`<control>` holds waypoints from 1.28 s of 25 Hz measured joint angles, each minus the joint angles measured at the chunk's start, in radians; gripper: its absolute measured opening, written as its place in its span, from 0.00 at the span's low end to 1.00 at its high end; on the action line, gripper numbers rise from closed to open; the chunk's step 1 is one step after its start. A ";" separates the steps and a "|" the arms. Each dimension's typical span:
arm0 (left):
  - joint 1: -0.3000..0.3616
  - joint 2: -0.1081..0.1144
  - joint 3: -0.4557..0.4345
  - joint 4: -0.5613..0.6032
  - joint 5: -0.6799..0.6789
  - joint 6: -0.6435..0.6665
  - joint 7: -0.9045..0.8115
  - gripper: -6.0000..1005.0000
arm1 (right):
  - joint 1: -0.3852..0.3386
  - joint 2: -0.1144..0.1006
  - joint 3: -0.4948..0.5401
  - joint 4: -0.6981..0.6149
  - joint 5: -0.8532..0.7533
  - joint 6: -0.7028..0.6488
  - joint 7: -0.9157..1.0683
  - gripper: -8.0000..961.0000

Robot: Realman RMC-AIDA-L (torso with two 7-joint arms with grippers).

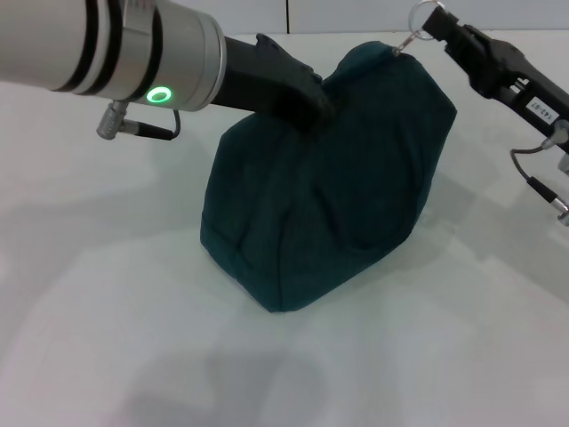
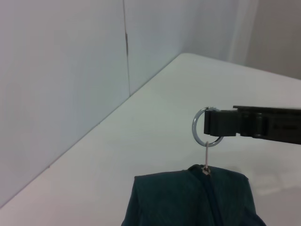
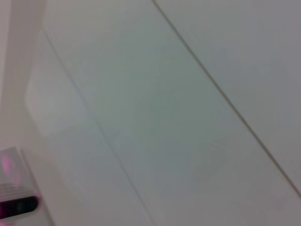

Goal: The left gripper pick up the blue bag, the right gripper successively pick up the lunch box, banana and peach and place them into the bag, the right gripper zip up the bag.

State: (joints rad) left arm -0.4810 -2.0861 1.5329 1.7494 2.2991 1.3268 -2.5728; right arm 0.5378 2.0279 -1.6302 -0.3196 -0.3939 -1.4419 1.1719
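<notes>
The blue bag (image 1: 324, 187) stood on the white table (image 1: 107, 294) at the middle of the scene, bulging and zipped along its top. Just behind its near-left top edge, the left gripper (image 1: 307, 102) pressed into the fabric; whether its fingers were closed on it could not be told. Farther right, the right gripper (image 1: 442, 28) was clamped on the ring zip pull (image 2: 206, 127), held above the bag's far top corner.

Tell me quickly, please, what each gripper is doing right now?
Left gripper: shut on the top of the blue bag.
Right gripper: shut on the ring zip pull at the bag's far end.
</notes>
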 joint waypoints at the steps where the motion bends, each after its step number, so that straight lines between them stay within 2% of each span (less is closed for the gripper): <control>1: 0.001 0.001 -0.004 0.003 -0.008 0.001 0.004 0.07 | -0.001 0.000 0.000 0.006 0.008 0.000 0.000 0.03; 8: 0.016 0.002 -0.074 0.006 -0.168 0.045 0.088 0.06 | -0.005 -0.004 0.001 0.083 0.091 0.055 0.000 0.04; 15: 0.019 0.001 -0.127 0.005 -0.240 0.054 0.122 0.06 | -0.022 -0.006 -0.003 0.089 0.089 0.167 0.000 0.05; 22: 0.020 -0.002 -0.133 -0.033 -0.241 0.044 0.138 0.06 | -0.024 -0.010 -0.007 0.094 0.081 0.120 0.010 0.06; 24: 0.018 -0.003 -0.133 -0.081 -0.242 0.019 0.162 0.06 | -0.033 -0.012 -0.003 0.098 0.081 0.095 0.002 0.06; 32: 0.016 -0.003 -0.133 -0.206 -0.254 -0.052 0.209 0.07 | -0.071 -0.014 0.002 0.097 0.086 0.043 -0.033 0.31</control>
State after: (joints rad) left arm -0.4653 -2.0893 1.3999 1.5435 2.0453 1.2749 -2.3636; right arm 0.4666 2.0142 -1.6285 -0.2226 -0.3074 -1.3992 1.1387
